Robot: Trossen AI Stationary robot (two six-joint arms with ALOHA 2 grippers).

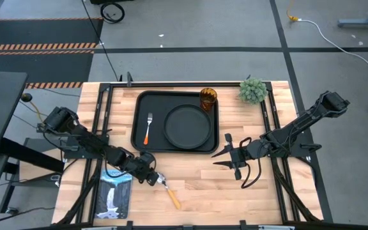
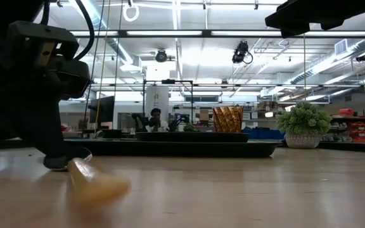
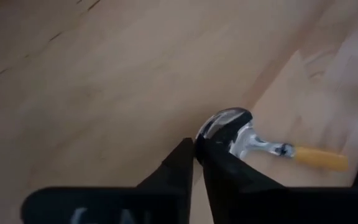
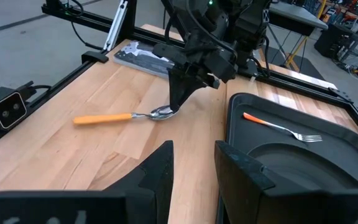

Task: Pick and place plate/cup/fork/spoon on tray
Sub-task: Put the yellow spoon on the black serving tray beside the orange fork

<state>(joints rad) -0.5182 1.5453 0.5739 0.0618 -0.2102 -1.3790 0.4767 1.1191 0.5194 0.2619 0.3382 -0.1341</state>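
Observation:
The black tray (image 1: 139,102) lies at the table's far middle. On it rest the round black plate (image 1: 187,126), the red-handled fork (image 1: 149,128) left of the plate, and the amber cup (image 1: 208,98), upright at its far right corner. The yellow-handled spoon (image 1: 169,190) lies flat on the wood near the front edge, left of the middle. My left gripper (image 1: 156,178) is down at the spoon's bowl end and shut on it. My right gripper (image 1: 225,153) is open and empty, just off the tray's near right corner. My left gripper pinches the rim of the spoon's bowl (image 3: 211,129) between its two fingertips (image 3: 185,155). The fingers slant down at it from the table's left (image 4: 178,93). The spoon lies on the table, its handle (image 4: 101,118) pointing toward the near edge.
A small potted plant (image 1: 253,89) stands at the far right of the table. A dark card with a blue-and-white picture (image 1: 115,195) lies at the near left, beside my left arm. Black frame rails (image 1: 102,115) run along both sides of the table.

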